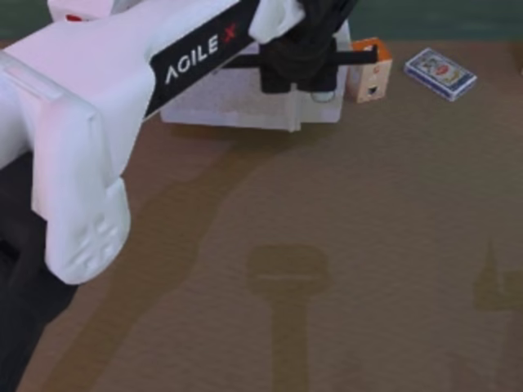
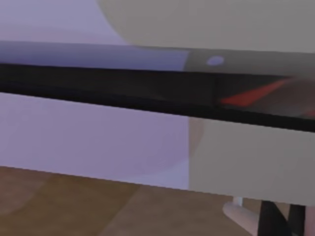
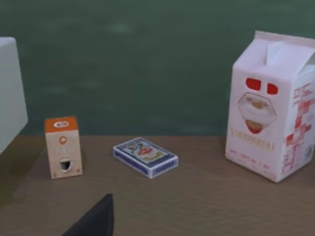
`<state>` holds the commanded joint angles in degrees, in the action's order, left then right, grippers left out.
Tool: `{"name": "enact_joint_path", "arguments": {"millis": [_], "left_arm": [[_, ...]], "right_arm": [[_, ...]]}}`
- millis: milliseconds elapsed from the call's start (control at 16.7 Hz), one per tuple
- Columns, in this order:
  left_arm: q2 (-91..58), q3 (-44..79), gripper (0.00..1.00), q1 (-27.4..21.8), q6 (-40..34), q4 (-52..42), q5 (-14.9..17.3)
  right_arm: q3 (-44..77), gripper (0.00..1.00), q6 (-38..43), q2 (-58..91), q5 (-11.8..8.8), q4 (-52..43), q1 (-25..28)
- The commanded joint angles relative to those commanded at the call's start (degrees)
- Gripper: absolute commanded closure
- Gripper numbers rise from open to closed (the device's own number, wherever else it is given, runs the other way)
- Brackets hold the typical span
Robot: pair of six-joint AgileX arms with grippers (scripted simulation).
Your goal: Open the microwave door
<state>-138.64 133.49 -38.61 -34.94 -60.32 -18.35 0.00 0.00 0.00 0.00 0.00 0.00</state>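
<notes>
Microwave (image 1: 237, 102): top centre of the top view, mostly under the left arm. Microwave door (image 1: 245, 110): opening state unclear. Left gripper (image 1: 298, 69): at its front; finger state cannot be told. Right arm: parked, unseen. Risk: fingers slipping off the door edge, shoving the microwave backward.

White lettering reading "AGILE X", the X in red, runs along a black strip on the left arm (image 1: 122, 98), while the printing on the white-and-red carton (image 3: 273, 105), the small orange box (image 3: 63, 146) and the blue card pack (image 3: 145, 156) seems too small to read.
</notes>
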Motion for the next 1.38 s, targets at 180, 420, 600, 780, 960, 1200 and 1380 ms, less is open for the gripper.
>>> {"name": "enact_joint_path", "arguments": {"millis": [180,420,600,780,960,1200,1380], "left_arm": [[0.00,0.00,1.00,0.00,0.00,0.00,0.00],[-0.22,-0.10,1.00,-0.29,-0.17,0.24,0.35],[1.92,-3.52,1.00,-0.23,1.37,2.11,0.80],[4.89,-8.79,1.00,0.05,3.46,4.83,1.53],[6.94,-12.28,1.00,0.16,4.89,6.80,2.11],[7.05,-12.46,1.00,0.17,4.96,6.90,2.14],[7.05,-12.46,1.00,0.17,4.96,6.90,2.14]], "right_arm": [[0.00,0.00,0.00,0.00,0.00,0.00,0.00],[0.00,0.00,0.00,0.00,0.00,0.00,0.00],[0.00,0.00,0.00,0.00,0.00,0.00,0.00],[0.00,0.00,0.00,0.00,0.00,0.00,0.00],[0.00,0.00,0.00,0.00,0.00,0.00,0.00],[0.00,0.00,0.00,0.00,0.00,0.00,0.00],[0.00,0.00,0.00,0.00,0.00,0.00,0.00]]}}
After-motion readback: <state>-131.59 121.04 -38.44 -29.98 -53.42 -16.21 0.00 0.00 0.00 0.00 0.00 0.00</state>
